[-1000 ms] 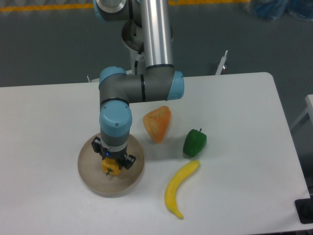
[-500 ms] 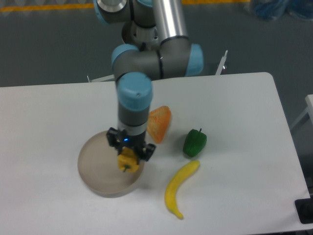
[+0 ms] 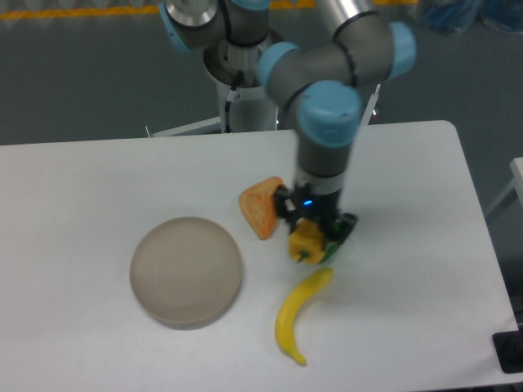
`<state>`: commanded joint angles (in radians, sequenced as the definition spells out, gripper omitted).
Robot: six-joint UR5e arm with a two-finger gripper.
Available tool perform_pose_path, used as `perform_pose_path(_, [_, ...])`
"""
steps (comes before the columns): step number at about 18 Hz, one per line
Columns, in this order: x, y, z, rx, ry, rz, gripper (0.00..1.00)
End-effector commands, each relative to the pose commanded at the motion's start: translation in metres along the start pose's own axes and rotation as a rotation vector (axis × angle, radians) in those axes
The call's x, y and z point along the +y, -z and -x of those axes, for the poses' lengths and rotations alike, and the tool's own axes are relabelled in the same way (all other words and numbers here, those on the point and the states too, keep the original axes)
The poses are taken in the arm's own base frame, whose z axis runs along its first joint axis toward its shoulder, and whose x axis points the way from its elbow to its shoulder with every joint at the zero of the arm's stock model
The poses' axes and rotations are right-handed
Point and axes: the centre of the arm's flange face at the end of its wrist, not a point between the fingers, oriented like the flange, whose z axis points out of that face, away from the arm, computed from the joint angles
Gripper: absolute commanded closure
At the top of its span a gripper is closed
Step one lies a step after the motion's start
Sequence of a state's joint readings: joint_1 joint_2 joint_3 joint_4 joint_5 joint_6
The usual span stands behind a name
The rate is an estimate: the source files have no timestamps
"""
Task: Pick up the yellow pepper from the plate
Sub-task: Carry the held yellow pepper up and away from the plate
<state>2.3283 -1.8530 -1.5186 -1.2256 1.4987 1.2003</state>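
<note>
The yellow pepper (image 3: pixel 306 243) hangs in my gripper (image 3: pixel 310 237), which is shut on it, right of the plate and above the table. It sits just over the upper end of the banana and beside the orange wedge. The plate (image 3: pixel 186 271) lies at the lower left, round, beige-grey and with nothing on it. My arm partly hides whatever lies directly behind the gripper.
An orange wedge-shaped piece (image 3: pixel 261 207) lies just left of the gripper. A long yellow banana (image 3: pixel 298 314) lies below it. The table's right edge is near the far right; a dark object (image 3: pixel 508 353) sits at the lower right corner.
My gripper has lifted the yellow pepper off the plate and carried it right, past the orange wedge. The plate is bare. The green pepper seen earlier is partly hidden behind the arm.
</note>
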Motion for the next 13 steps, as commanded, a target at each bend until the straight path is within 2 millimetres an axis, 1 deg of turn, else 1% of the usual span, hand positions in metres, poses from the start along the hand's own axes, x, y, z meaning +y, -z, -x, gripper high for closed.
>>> perform_pose_path(1, [0.009,-0.002,0.008,-0.008,-0.070,0.036,0.94])
perform_pose_path(3, [0.019,-0.007,0.017,-0.024,-0.135,0.120,0.94])
perform_pose_path(4, [0.022,-0.016,0.020,-0.014,-0.143,0.133,0.95])
perform_pose_path(5, [0.023,-0.019,0.024,-0.012,-0.141,0.132,0.95])
perform_pose_path(7, [0.028,-0.031,0.036,0.004,-0.147,0.134,0.95])
perform_pose_path(9, [0.026,-0.036,0.048,0.009,-0.207,0.128,0.95])
perform_pose_path(11, [0.016,-0.041,0.052,0.016,-0.214,0.096,0.96])
perform_pose_path(12, [0.007,-0.040,0.056,0.014,-0.219,0.073,0.97])
perform_pose_path(13, [0.005,-0.039,0.058,0.012,-0.225,0.070,0.97])
